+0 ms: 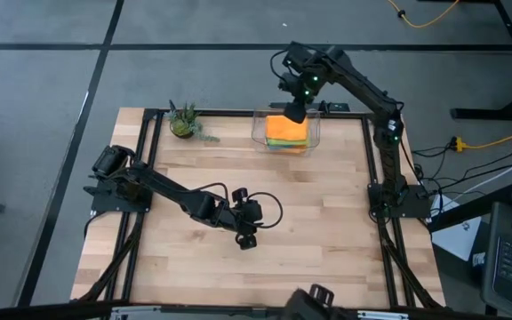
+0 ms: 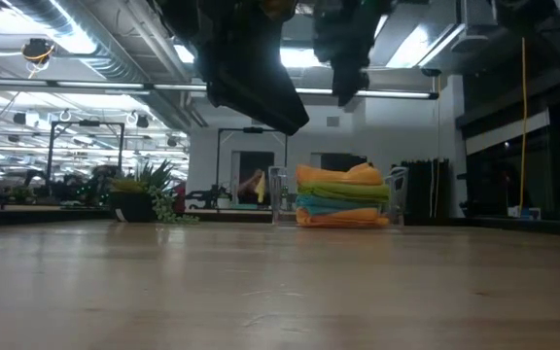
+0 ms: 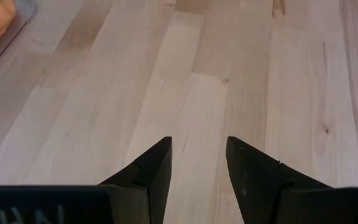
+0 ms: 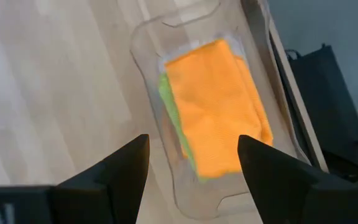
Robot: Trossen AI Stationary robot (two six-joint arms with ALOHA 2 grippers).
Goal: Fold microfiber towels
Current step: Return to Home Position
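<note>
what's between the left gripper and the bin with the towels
Nothing but bare wooden table, as the high view shows: no object lies between the left gripper and the clear bin of folded towels.

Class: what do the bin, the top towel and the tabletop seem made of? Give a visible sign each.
Bin: probably clear glossy plastic; contents show through its walls.
Top towel: soft matte orange cloth, finely textured, rounded edges.
Tabletop: pale wood planks, grain and knots visible.
</note>
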